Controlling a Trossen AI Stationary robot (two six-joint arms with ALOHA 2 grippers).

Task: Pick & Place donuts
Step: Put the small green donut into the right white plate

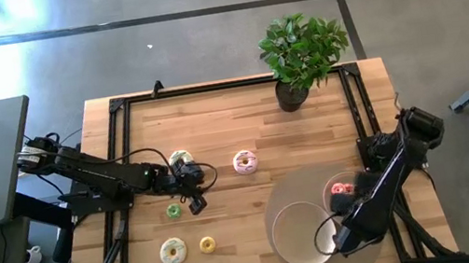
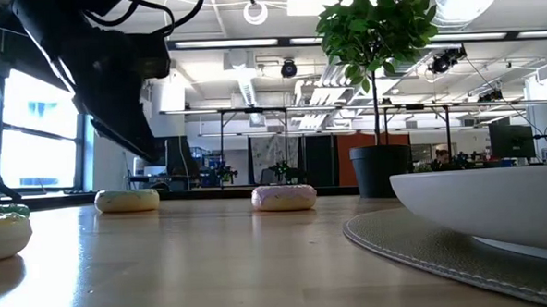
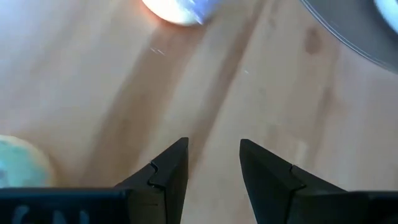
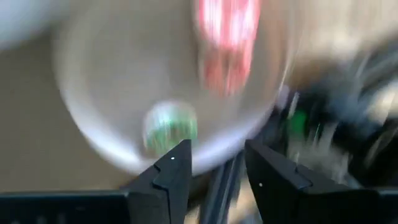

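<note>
Several donuts lie flat on the wooden table: a white-and-green one (image 1: 180, 159), a pink one (image 1: 244, 162), a small green one (image 1: 173, 211), a large yellow-white one (image 1: 172, 251) and a small yellow one (image 1: 207, 244). A red donut (image 1: 342, 190) lies in a small beige plate (image 1: 330, 180); the blurred right wrist view shows that red one (image 4: 227, 37) beside a green donut (image 4: 169, 127). My left gripper (image 1: 196, 200) (image 3: 213, 163) hangs open over bare wood between the green and the pink donut. My right gripper (image 1: 341, 237) (image 4: 217, 163) is open above the plates at the table's right.
A round grey mat (image 1: 293, 188) carries a beige bowl (image 1: 289, 236) at the near right. A potted plant (image 1: 298, 55) stands at the far edge. Black frame rails (image 1: 124, 149) run along the table's sides. Bare wood lies around the table's middle.
</note>
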